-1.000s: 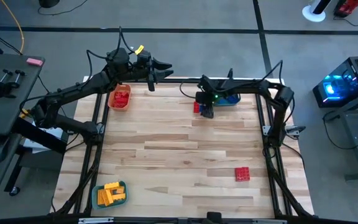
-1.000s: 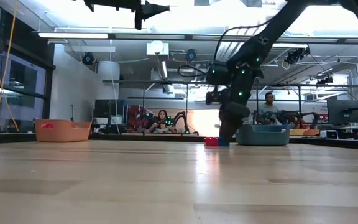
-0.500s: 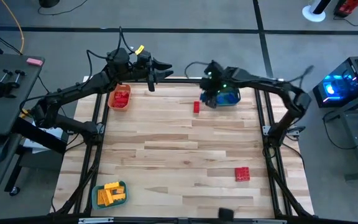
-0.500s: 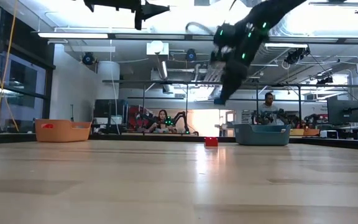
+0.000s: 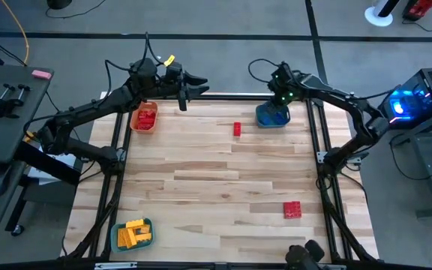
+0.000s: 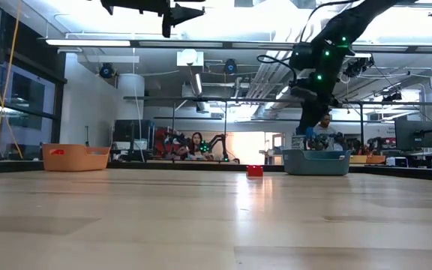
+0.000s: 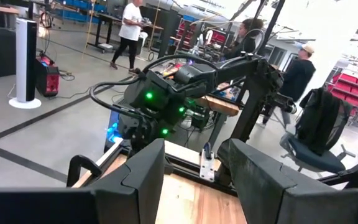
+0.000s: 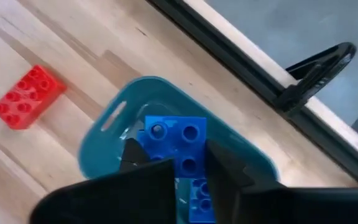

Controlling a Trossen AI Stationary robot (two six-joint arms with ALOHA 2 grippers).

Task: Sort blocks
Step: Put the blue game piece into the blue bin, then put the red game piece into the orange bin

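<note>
Studded blue block [image 8: 174, 144] clamped in right hand [image 8: 169, 163] above teal tray [image 8: 98, 152]. Lower half hidden behind fingers [image 8: 143, 157]. Left hand [image 7: 191, 177] parted, empty.

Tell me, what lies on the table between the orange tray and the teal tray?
One small red block, lying nearer the teal tray than the orange tray; the rest of that stretch is bare wood. The high view shows this.
</note>
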